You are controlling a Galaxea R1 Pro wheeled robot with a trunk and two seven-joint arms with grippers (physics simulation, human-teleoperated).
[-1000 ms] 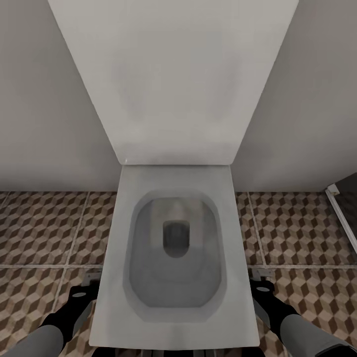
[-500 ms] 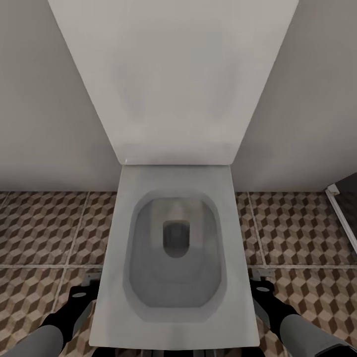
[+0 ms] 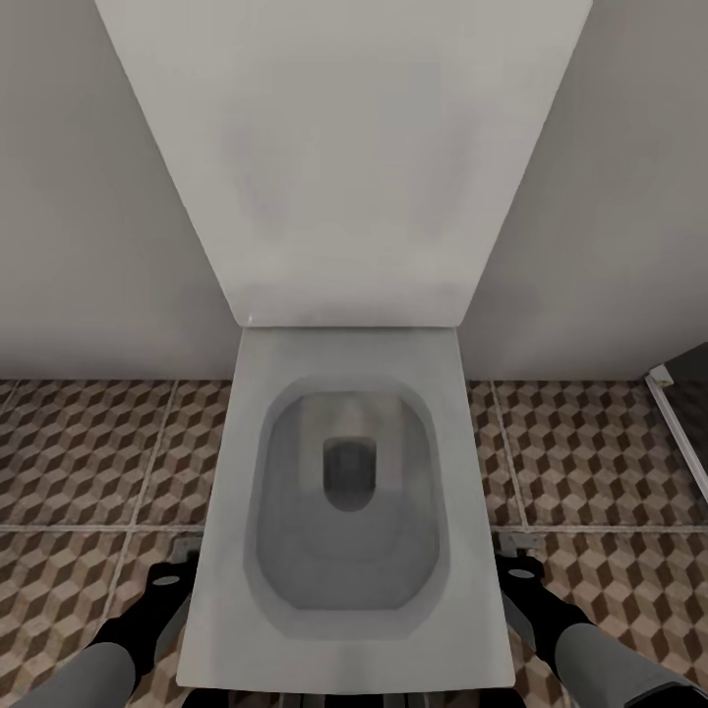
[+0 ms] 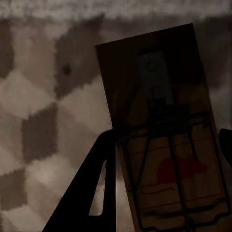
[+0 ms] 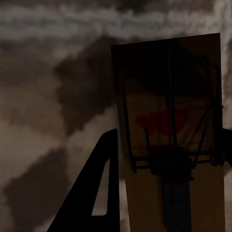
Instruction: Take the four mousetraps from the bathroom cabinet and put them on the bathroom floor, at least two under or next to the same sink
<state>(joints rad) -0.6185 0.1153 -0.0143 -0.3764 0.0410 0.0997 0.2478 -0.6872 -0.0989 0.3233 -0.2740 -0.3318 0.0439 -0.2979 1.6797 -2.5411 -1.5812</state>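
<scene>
Each wrist view holds one mousetrap. In the left wrist view a brown wooden mousetrap (image 4: 159, 87) with a red mouse print sits between the dark fingers of my left gripper (image 4: 166, 137), which is shut on it. My right gripper (image 5: 169, 135) is shut on a second mousetrap (image 5: 166, 72). Both hang close above the cube-patterned bathroom floor (image 3: 88, 452). In the head view my left gripper (image 3: 162, 580) is low beside the toilet's left side and my right gripper (image 3: 516, 570) beside its right side. The cabinet and the sink are out of view.
A white toilet (image 3: 344, 324) with its lid raised stands straight ahead against the pale wall, between my two arms. A dark shower floor with a pale frame (image 3: 678, 423) shows at the right edge. Tiled floor lies on both sides of the toilet.
My left arm has shifted slightly toward the toilet. The right arm and the camera have stayed put.
</scene>
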